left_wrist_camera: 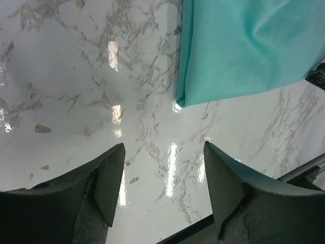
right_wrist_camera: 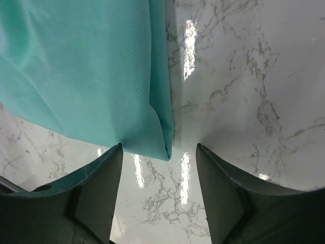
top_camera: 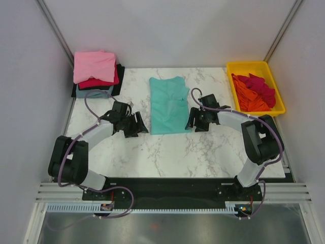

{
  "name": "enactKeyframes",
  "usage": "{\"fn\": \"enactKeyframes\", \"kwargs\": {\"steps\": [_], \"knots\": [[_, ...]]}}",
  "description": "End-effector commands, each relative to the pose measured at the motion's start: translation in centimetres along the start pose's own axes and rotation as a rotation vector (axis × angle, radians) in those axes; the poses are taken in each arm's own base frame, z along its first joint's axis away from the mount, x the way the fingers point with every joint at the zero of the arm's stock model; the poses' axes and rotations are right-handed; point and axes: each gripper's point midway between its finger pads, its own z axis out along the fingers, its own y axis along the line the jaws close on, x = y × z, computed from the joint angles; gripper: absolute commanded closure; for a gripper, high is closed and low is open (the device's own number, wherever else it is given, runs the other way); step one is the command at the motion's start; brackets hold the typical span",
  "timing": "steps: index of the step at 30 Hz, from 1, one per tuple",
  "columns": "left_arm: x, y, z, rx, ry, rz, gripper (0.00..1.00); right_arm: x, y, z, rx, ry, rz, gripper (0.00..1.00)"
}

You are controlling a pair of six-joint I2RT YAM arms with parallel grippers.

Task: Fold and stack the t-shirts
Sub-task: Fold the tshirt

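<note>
the teal t-shirt (top_camera: 169,105) lies folded into a long strip on the marble bench (top_camera: 152,152). the left gripper (top_camera: 139,125) and right gripper (top_camera: 195,121) flank it, jaws spread and empty.

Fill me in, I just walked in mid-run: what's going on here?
Two robot arms are working on t-shirts. A teal t-shirt lies folded into a long strip mid-table. The left arm and right arm flank its near end, jaws open, holding nothing. A stack of folded shirts sits at the far left corner. A yellow tray at far right holds red and orange shirts.
</note>
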Motion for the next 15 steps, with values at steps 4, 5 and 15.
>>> {"fn": "enactKeyframes", "kwargs": {"steps": [4, 5, 15], "knots": [[-0.4, -2.8, 0.6, 0.191, -0.089, -0.036, 0.30, 0.1, 0.4, 1.0, -0.045, -0.019, 0.016, 0.41], [-0.2, -2.8, 0.8, 0.199, -0.081, -0.042, 0.30, 0.4, 0.4, 1.1, -0.043, -0.012, 0.017, 0.44], [2.0, -2.9, 3.7, 0.225, -0.023, -0.081, 0.37, 1.5, 0.2, 2.1, -0.038, 0.009, 0.020, 0.71]]}}
